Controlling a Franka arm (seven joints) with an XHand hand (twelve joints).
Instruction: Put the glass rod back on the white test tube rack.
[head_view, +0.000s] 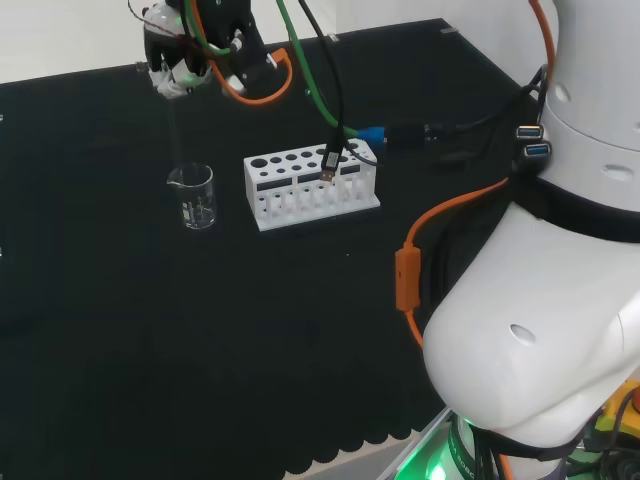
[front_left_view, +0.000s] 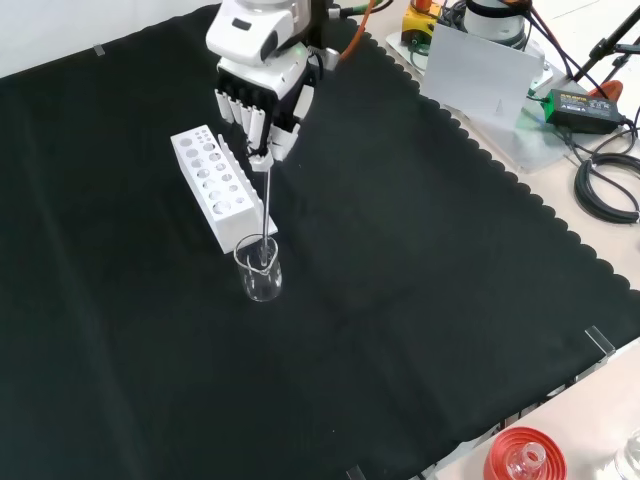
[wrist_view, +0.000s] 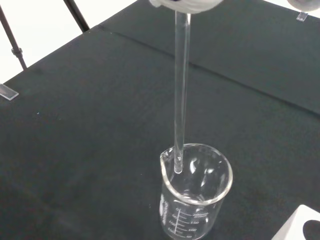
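My hand (front_left_view: 258, 95) hangs above the cloth with its fingers curled round the top of a clear glass rod (wrist_view: 181, 90). The rod (front_left_view: 267, 205) hangs upright, and its lower tip reaches just inside the mouth of a small clear beaker (wrist_view: 196, 192). That beaker (head_view: 192, 195) stands left of the white test tube rack (head_view: 310, 186) in the head view. In the front view the beaker (front_left_view: 260, 268) stands at the near end of the rack (front_left_view: 218, 182). In the head view the hand (head_view: 190, 50) is at the top, above the beaker.
Orange and green cables (head_view: 300, 60) trail from the hand past the rack in the head view. The arm's big white links (head_view: 560, 270) stand at the right there. A red ribbed stand (front_left_view: 522, 455) sits at the front edge of the bench.
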